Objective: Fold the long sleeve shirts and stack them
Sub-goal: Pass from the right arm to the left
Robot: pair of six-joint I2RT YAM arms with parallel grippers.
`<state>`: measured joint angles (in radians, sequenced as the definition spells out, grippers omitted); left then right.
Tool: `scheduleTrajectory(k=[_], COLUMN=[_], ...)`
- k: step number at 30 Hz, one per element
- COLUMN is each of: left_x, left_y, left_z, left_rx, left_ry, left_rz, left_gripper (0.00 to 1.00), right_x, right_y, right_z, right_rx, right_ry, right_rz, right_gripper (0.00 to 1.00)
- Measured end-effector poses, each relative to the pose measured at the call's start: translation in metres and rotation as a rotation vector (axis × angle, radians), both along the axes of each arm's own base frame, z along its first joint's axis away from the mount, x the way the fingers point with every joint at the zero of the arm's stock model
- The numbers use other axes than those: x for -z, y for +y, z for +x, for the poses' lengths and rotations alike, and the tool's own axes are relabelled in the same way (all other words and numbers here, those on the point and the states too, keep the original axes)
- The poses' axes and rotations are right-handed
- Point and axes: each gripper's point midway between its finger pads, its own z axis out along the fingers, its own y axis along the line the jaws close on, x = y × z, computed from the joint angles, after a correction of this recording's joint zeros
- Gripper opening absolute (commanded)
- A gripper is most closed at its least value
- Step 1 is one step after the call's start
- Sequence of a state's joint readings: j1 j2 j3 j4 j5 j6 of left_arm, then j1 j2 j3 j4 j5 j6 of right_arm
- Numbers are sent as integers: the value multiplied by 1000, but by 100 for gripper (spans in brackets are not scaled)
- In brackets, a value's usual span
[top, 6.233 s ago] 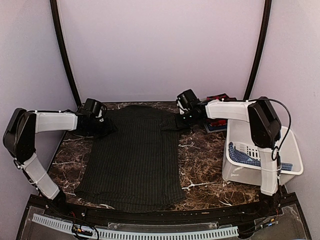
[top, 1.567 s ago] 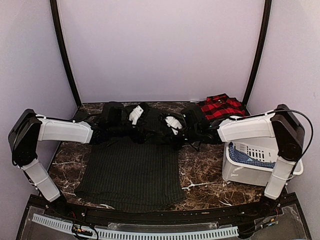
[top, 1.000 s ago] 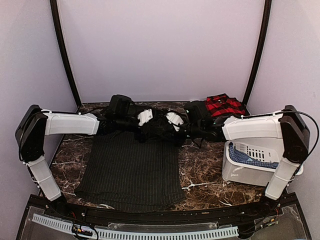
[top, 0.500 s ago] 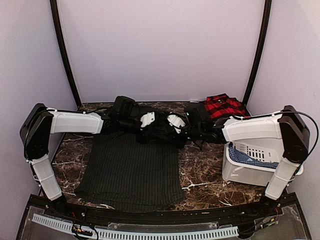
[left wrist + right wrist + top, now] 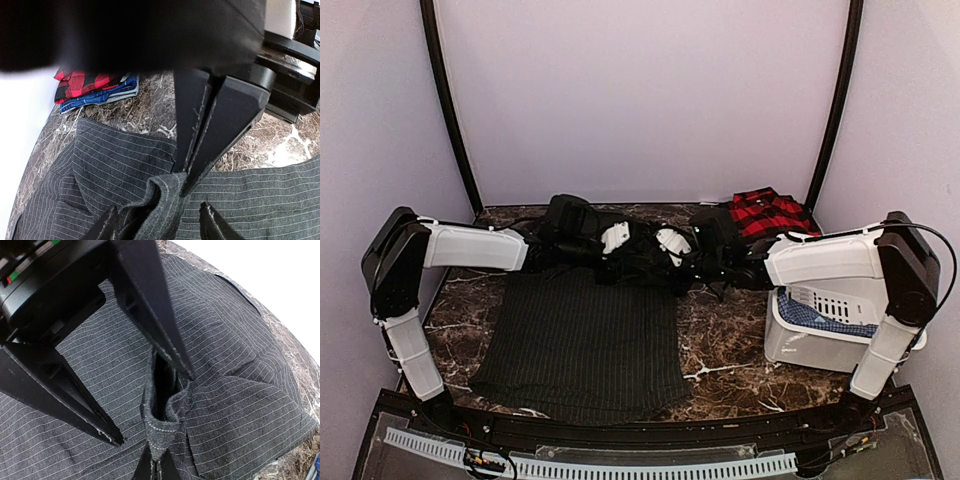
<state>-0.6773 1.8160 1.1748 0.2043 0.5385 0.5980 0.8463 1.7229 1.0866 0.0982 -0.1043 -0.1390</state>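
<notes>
Fold of charcoal shirt (image 5: 585, 340) now held up — right tool (image 5: 156, 467) clamped on it, left tool (image 5: 157, 217) apart.

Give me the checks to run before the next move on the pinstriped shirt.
1. The right gripper is shut on the raised fold of the charcoal shirt: ok.
2. That fold lies inside the left gripper: ok.
3. The left gripper is clamped on it: not ok, jaws apart.
4. The shirt's body is flat on the table: ok.
5. The plaid shirt is apart from the charcoal one: ok.
6. How the sleeves lie: cannot tell, hidden.
</notes>
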Motion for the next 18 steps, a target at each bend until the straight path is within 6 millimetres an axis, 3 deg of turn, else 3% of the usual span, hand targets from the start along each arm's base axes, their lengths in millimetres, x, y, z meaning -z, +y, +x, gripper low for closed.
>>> scheduleTrajectory(k=[9,15,18], left_x=[7,5,6], left_y=[1,0,1], left_z=[-1,0,-1], left_rx=[-20,-35,-38], left_ry=[27,45,60], left_rz=[-16,-35,-38], left_gripper=[34,8,0], right_x=[1,-6,-6], right_y=[-1,-2,-2], right_z=[0,2,2], right_rx=[12,29,35], right_ry=[3,-6,-3], right_rz=[16,32,35], right_gripper=[0,0,0])
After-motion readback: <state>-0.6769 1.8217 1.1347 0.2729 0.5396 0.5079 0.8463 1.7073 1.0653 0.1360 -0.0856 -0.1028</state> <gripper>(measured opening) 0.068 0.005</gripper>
